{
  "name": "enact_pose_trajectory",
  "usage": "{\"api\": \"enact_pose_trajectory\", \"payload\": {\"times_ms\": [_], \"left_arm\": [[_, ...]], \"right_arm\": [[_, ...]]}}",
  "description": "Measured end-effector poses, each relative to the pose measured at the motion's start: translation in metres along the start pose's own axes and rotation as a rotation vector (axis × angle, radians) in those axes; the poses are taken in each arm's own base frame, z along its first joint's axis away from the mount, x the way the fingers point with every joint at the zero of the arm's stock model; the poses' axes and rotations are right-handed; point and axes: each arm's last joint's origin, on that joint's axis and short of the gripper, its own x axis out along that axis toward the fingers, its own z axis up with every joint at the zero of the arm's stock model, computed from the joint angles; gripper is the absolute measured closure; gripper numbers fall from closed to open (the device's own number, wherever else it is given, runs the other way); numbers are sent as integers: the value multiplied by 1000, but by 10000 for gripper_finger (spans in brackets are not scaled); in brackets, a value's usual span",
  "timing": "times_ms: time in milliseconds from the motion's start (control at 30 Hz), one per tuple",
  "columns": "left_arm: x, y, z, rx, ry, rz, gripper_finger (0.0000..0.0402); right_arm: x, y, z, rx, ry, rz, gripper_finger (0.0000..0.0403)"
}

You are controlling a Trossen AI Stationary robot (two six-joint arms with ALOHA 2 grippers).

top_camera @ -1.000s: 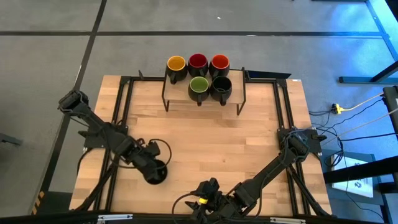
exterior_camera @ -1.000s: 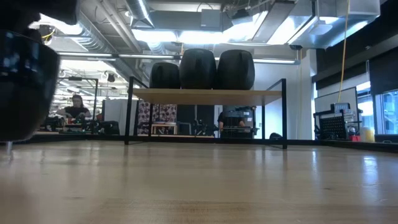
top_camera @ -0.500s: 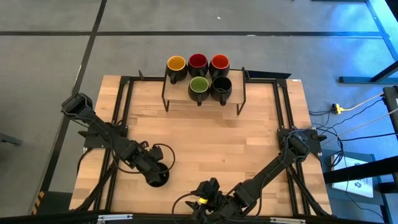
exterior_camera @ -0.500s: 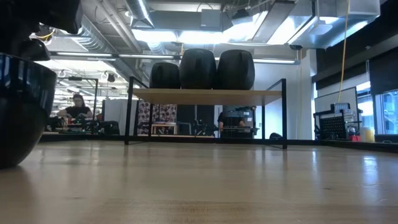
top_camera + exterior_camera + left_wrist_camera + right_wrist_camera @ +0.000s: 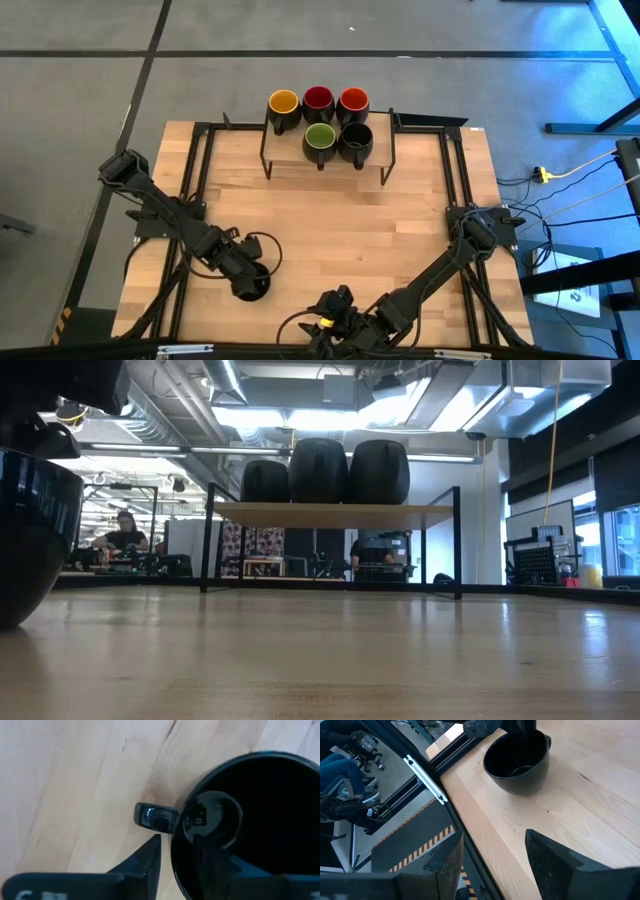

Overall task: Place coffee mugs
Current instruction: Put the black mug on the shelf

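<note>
Wooden shelf (image 5: 328,160) at the table's far edge carries five coffee mugs (image 5: 319,137) in the high view, while the left gripper (image 5: 243,272) is down at a sixth, black mug (image 5: 252,285) near the front-left corner, so one placement looks left. Low view: that mug rests on the table (image 5: 350,660) at far left. Wrist views: the left gripper's fingers straddle the mug's rim, opening to release it; the idle right gripper (image 5: 492,852) at front centre hangs spread.

Six coffee mugs in total, five on the wooden shelf (image 5: 328,150): one yellow-inside mug (image 5: 284,103), one red-inside mug (image 5: 318,99), one orange-red-inside mug (image 5: 352,101), one green-inside mug (image 5: 320,137), one black-inside mug (image 5: 357,136), one further black mug (image 5: 252,281) on the table (image 5: 340,225), two robot arms
</note>
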Motion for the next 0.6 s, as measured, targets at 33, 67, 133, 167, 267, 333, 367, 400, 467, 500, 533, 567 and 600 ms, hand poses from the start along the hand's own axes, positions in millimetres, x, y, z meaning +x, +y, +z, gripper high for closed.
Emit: {"api": "enact_pose_trajectory", "payload": {"times_ms": [33, 67, 133, 167, 267, 333, 367, 400, 467, 500, 533, 567, 600], "left_arm": [[0, 0, 0, 3, 5, -4, 291], [-2, 1, 0, 3, 8, -10, 288], [-7, 2, -1, 1, 5, -28, 285], [-10, 3, -1, 0, 0, -38, 285], [-22, 6, -2, -2, -28, -81, 284], [-31, 9, -2, -6, -54, -108, 284], [-35, 10, -3, -9, -65, -120, 284], [-38, 11, -3, -11, -76, -130, 284], [-46, 15, -3, -16, -101, -155, 284], [-50, 16, -3, -11, -115, -163, 284], [-53, 18, -3, -9, -128, -171, 283], [-56, 19, -3, -6, -146, -178, 283], [-60, 21, -4, 1, -167, -189, 283]], "right_arm": [[0, 0, 0, 0, 0, 0, 201], [0, 0, 0, 0, 0, 0, 201], [0, 0, 0, 0, 0, 0, 201], [0, 0, 0, 0, 0, 0, 201], [0, 0, 0, 0, 0, -1, 201], [0, 0, 0, 1, 0, -1, 201], [0, 0, 0, 1, 0, -1, 201], [0, 0, 0, 1, 0, -1, 201], [0, 0, 0, 1, 0, -1, 201], [0, 0, 0, 1, 0, -1, 201], [0, 0, 0, 1, 0, -1, 201], [0, 0, 0, 1, 0, -1, 201], [0, 0, 0, 1, 0, -1, 201]]}}
